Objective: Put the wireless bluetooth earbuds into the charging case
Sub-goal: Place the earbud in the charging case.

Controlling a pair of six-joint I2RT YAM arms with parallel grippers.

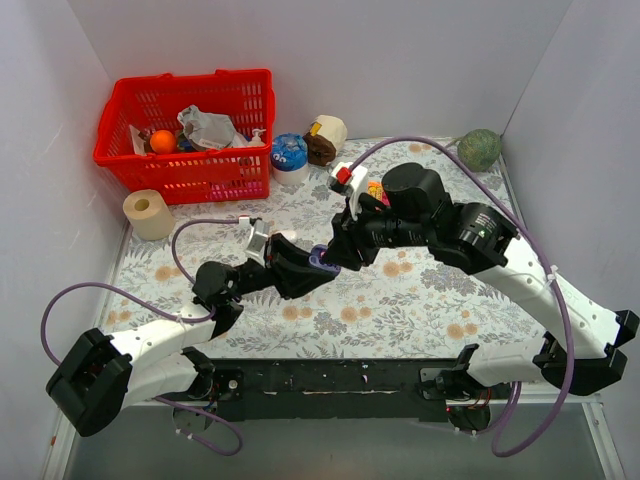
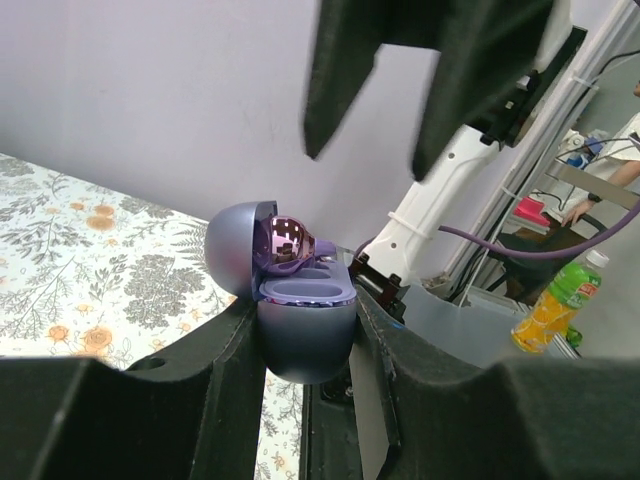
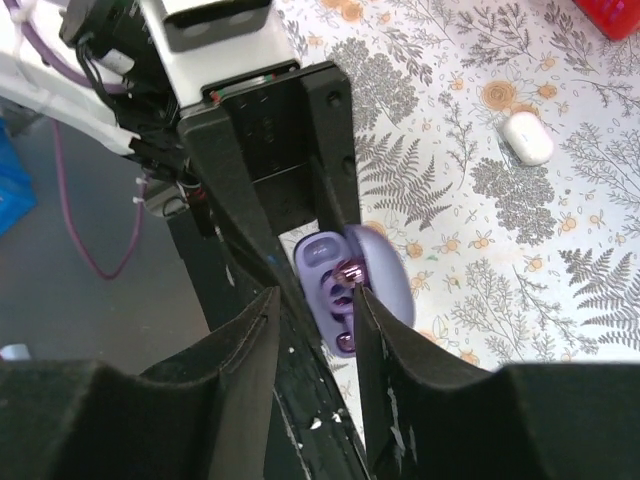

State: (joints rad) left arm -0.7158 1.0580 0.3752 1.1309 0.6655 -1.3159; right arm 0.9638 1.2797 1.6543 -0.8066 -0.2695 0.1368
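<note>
– Purple glossy plastic, that's the whole problem here, right? The purple earbud (image 2: 285, 243) looks tiny and mirror-slick. How would a robot even get hold of one?

– Probably feather-light and hard, so weight isn't the issue, slipping is. Best guess is to pinch it across its two widest sides with the very fingertips and go gently, since a rounded bud could squirt out sideways. This one is sitting in the open purple charging case (image 2: 300, 350), right under the flipped-up lid. The right wrist view shows a second shiny spot lower in the case, but it's hard to say whether that's the other bud.

– And the grippers?

– The left gripper (image 2: 305, 308) is clenched on the case's lower half, below the seam, holding it up off the tabletop (image 3: 600, 250). That's smart, because the egg-shaped shell looks slick too and could twist if squeezed off-centre. The right gripper (image 2: 365, 160) hangs just above the case with its fingers spread and nothing between them. A closed white case (image 3: 527, 137) lies on the tabletop, well apart. No white buds are visible.

– Any branding?

– None readable on either case. A green bottle (image 2: 560, 300) past the tabletop has a label, but it's too blurry to read.
</note>
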